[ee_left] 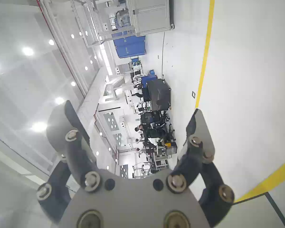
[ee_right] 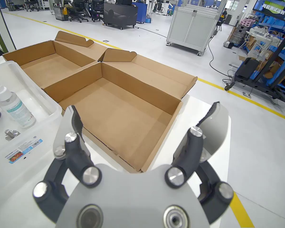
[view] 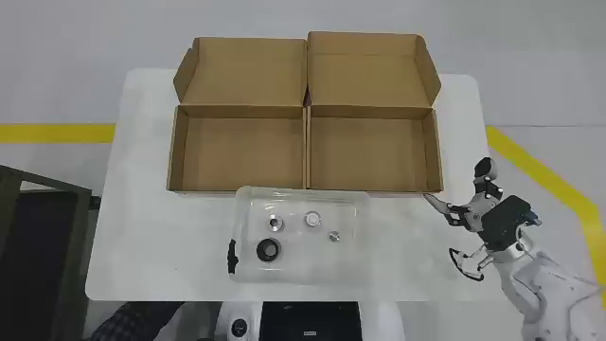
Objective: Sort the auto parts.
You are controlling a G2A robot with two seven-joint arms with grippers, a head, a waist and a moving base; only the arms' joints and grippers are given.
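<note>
A clear plastic tray point(view: 350, 201) sits at the table's front middle and holds a black ring point(view: 270, 250), a silver part point(view: 275, 222), a small silver piece point(view: 333, 237) and a white-capped spray bottle point(view: 312, 218). In the right wrist view the bottle point(ee_right: 11, 105) stands upright by the tray wall point(ee_right: 45, 105), with the small silver piece point(ee_right: 10, 134) beside it. My right gripper point(view: 445, 229) point(ee_right: 144, 105) is open and empty near the right box's front corner. My left gripper point(ee_left: 133, 106) is open and empty, facing across the room.
Two open cardboard boxes stand side by side behind the tray, the left box point(view: 241, 156) and the right box point(view: 369, 156) point(ee_right: 123, 110), lids folded back. A black piece point(view: 232, 256) sits on the tray's left rim. The white table point(view: 142, 208) ends just right of my right gripper.
</note>
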